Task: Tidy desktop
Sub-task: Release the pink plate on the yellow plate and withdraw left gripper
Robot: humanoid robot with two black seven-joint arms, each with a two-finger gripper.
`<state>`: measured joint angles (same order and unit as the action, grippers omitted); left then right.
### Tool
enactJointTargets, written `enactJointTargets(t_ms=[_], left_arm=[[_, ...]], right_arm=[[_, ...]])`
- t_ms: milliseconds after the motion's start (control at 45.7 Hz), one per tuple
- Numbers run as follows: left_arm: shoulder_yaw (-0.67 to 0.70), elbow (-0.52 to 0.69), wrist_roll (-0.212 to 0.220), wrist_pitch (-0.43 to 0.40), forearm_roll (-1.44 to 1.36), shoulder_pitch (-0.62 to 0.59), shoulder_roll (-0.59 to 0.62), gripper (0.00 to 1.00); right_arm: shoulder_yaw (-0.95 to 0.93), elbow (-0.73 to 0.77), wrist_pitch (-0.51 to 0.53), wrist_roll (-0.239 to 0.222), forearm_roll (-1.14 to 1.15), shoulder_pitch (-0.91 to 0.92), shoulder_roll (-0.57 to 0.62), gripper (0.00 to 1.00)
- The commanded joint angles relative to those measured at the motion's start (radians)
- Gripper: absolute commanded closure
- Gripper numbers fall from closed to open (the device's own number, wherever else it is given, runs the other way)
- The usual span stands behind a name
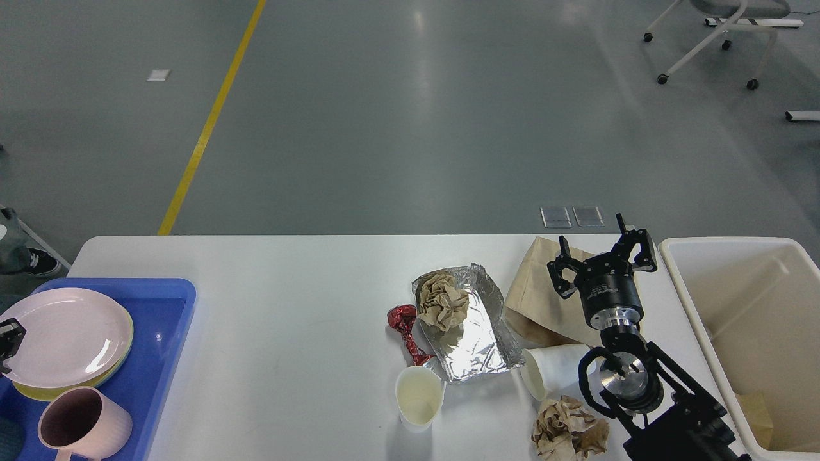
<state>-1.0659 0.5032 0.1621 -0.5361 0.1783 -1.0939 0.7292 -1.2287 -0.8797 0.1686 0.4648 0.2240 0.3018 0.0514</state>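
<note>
My right fingers (602, 257) stand spread wide with nothing between them, hovering over the brown bag (544, 301). All I see of my left fingers (8, 338) is a dark bit at the view's edge by the pink plate (64, 336), touching its rim; whether they grip it I cannot tell.

Taking the foil tray (471, 326) as landmark: a paper wad (442, 299) lies in its far end, a red wrapper (405, 328) touches its left side, and the bag lies to its right. An upright cup (419, 397) stands just in front, a tipped cup (551, 370) at its near right corner, and a second wad (569, 430) nearer still. The bin (705, 307) is far right and the blue tray (163, 333) far left, both on the counter (288, 320).

I judge all this litter light and easily crushed. The foil will buckle, so I would pinch its rim; the bag by a folded edge, the cups by the lip.
</note>
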Motion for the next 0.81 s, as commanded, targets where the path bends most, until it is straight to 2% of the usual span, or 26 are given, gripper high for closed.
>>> enactJointTargets(t_ms=[0,88,306,416,700,788], left_arm=[[0.001,0.0,-0.01,0.053,0.004,-0.001,0.001,0.31],[0.009,0.001,-0.012,0.068,0.007,-0.006,0.002,0.19],[0.014,0.005,-0.012,0.059,0.009,-0.024,0.012,0.11],[0.003,0.009,-0.001,0.041,0.009,-0.099,0.015,0.06],[0.014,0.018,-0.001,-0.128,0.007,-0.286,0.039,0.04],[0.015,0.037,-0.01,-0.198,0.007,-0.381,0.042,0.04]], right_arm=[[0.0,-0.001,0.0,0.0,0.0,0.0,-0.001,0.0],[0.0,-0.001,-0.001,0.0,0.0,0.0,-0.001,0.0],[0.0,0.001,0.0,0.0,0.0,0.0,-0.001,0.0],[0.0,0.001,0.0,0.0,0.0,0.0,-0.001,0.0],[0.0,0.001,0.0,0.0,0.0,-0.001,-0.001,0.0],[0.0,0.001,0.0,0.0,0.0,-0.001,-0.001,0.0]])
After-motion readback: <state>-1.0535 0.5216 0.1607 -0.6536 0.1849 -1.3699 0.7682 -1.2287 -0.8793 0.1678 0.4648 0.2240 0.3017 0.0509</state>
